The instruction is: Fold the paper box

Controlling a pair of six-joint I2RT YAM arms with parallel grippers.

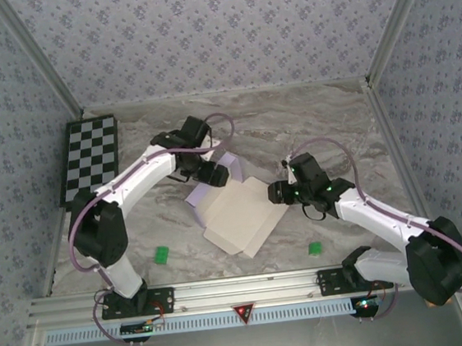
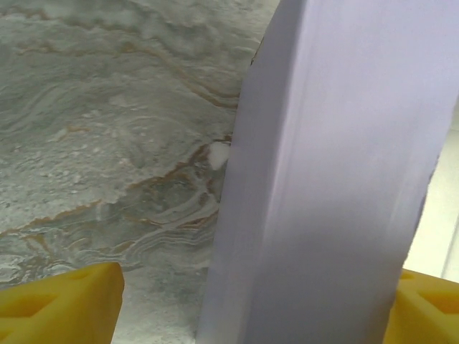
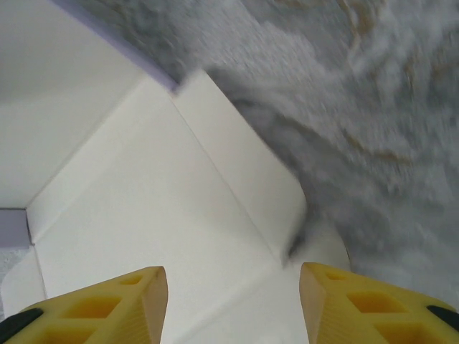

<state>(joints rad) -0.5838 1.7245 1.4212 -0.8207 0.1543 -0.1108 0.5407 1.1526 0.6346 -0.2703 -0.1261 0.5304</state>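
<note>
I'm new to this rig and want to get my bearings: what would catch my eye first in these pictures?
The half-folded paper box lies mid-table, cream inside up, with a lavender flap standing upright at its far side. The left gripper straddles that flap with open jaws, while the right gripper hovers open over the box's right side. A checkerboard sits at the far left.

Between the moulded yellow plastic fingers [image 2: 61,304] of the left gripper [image 2: 244,312], the paper box [image 2: 323,179] is thin matt card, smooth lavender — cream-white ahead of the right gripper [image 3: 233,304]. The table [image 2: 107,143] beneath looks like veined grey stone, dull.
</note>
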